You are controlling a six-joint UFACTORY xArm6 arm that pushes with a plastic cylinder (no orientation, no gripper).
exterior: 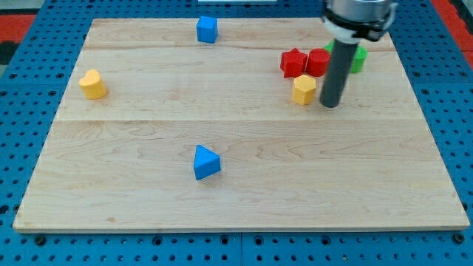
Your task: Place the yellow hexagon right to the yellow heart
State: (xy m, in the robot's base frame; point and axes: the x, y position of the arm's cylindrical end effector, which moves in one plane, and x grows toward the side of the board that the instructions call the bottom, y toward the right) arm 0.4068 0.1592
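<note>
Nearest the view's bottom, the wooden surface point(244, 199) lies bare along its front edge, and the only thing in that lower half is a blue triangular block point(206, 162), a little left of centre with open wood all round it. No container stands anywhere on the board, so every block sits directly on the wood.

Further up, at the view's left, the yellow heart point(93, 84) rests near the left edge, with a wide stretch of wood on its right side.

At about the same depth on the view's right, the yellow hexagon point(304, 89) sits well apart from the heart. My tip point(332, 104) stands just beside the hexagon on its right; whether they touch cannot be told. The rod carries no fingers, so there is nothing to open or close.

Just behind the hexagon lie a red star-like block point(293, 62) and a red block point(318, 62) side by side, and a green block point(358, 58) shows partly behind the rod.

Farthest, a blue cube point(207, 29) sits near the top edge.
</note>
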